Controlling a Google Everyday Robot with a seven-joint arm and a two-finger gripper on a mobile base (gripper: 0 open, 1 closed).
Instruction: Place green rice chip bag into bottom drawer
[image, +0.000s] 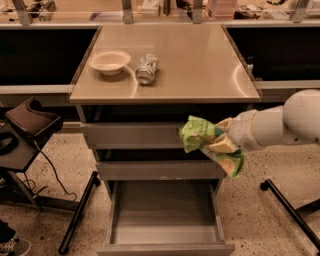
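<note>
Speckled floor (250, 220) | my gripper (222, 142) pinches crinkled green rice chip bag (200, 135) — above right edge of grey metal bottom drawer (165, 206) | drop might miss

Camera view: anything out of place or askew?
The silver can lies tipped on its side on the tabletop, beside the bowl. Otherwise fine: the gripper holds the crumpled green rice chip bag in front of the upper drawers; the bottom drawer is open.

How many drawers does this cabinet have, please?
3: top drawer, middle drawer below it, bottom drawer pulled open. The gripper holds the green rice chip bag before them.
</note>
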